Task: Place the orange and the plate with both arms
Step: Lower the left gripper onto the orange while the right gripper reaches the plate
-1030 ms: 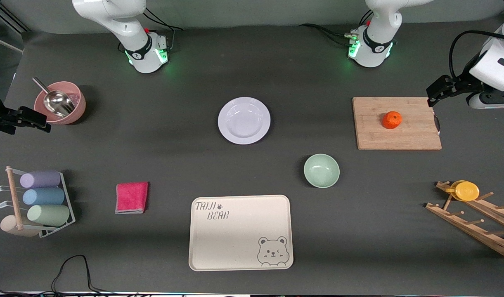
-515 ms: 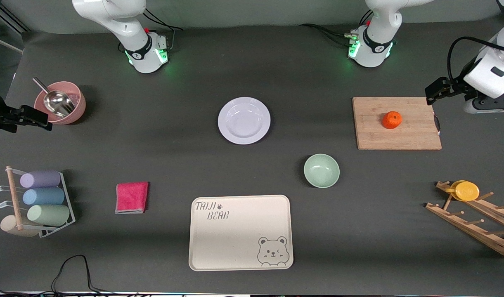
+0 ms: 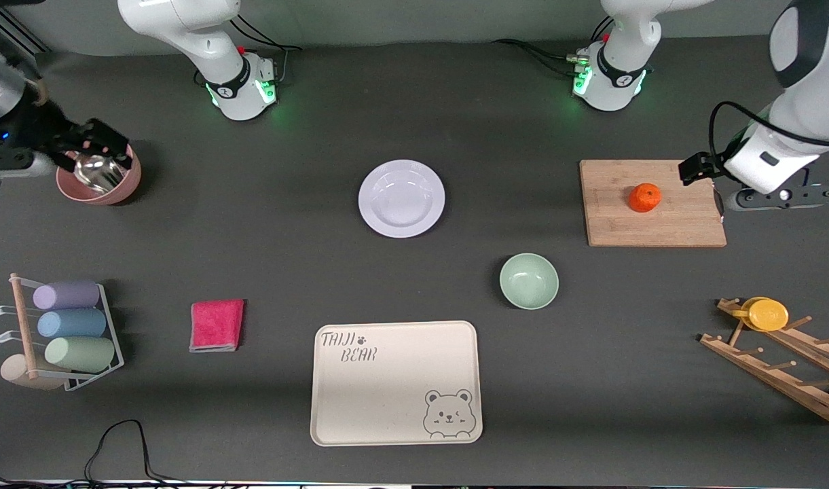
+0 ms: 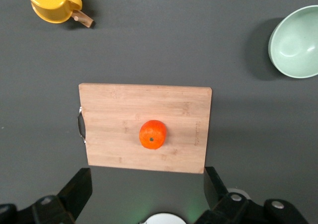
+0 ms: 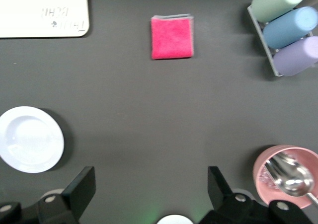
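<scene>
the left gripper (image 3: 689, 170) is hanging over the handle end of the cutting board (image 3: 658, 224), its fingers (image 4: 77, 189) spread wide and holding nothing. the orange (image 3: 644, 197) is sitting just inward of it on the board, nearly centred between the two fingers in the left wrist view, so this arm is looking lined up for a descent onto the fruit. compared with a second ago, this gripper is coming in from the table's edge and now reaching over the board, which suggests the approach to the orange is under way.

the right gripper (image 3: 102, 146) is hovering over the pink bowl (image 3: 108, 193) with the metal scoop (image 5: 288, 177) in it, fingers (image 5: 82, 186) likewise spread and empty. the plate (image 3: 401, 198) is lying well apart from it, toward the middle of the table, untouched. earlier this gripper was lower in the front view and just beside the bowl; now it is swinging up over it, heading plateward by my reading. the green bowl (image 3: 529, 280) and tray (image 3: 395, 435) are sitting nearer the front camera, unmoved, as are orange and plate.
</scene>
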Motion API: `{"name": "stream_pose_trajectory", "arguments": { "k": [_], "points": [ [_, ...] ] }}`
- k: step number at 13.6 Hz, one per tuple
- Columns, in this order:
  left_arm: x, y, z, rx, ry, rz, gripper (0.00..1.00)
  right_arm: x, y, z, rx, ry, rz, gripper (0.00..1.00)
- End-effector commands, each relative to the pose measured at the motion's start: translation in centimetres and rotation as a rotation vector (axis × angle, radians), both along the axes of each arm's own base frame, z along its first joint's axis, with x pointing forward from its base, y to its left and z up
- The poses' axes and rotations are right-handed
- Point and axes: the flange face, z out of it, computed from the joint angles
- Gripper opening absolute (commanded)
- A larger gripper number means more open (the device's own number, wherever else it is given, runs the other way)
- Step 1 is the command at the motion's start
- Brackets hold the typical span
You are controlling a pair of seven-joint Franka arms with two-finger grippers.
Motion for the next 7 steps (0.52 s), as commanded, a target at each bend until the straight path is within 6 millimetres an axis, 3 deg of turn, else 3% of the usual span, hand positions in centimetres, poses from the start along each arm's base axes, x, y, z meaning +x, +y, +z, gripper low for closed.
{"name": "stream_pose_trajectory", "arguments": {
  "k": [1,4,7],
  "points": [
    [-4.4,0.7,-2.8,0.030,-0.070,0.007,1.00,-3.9,2.8,-1.5,0.017,-0.033,-0.014,1.00],
    [-7.0,2.0,-6.8,0.027,-0.117,0.024,1.00,-5.3,5.6,-2.6,0.019,-0.027,-0.030,1.00],
    [-8.9,2.9,-10.3,0.021,-0.146,0.032,1.00,-5.3,6.0,-2.9,0.018,-0.020,-0.022,1.00]
  ]
}}
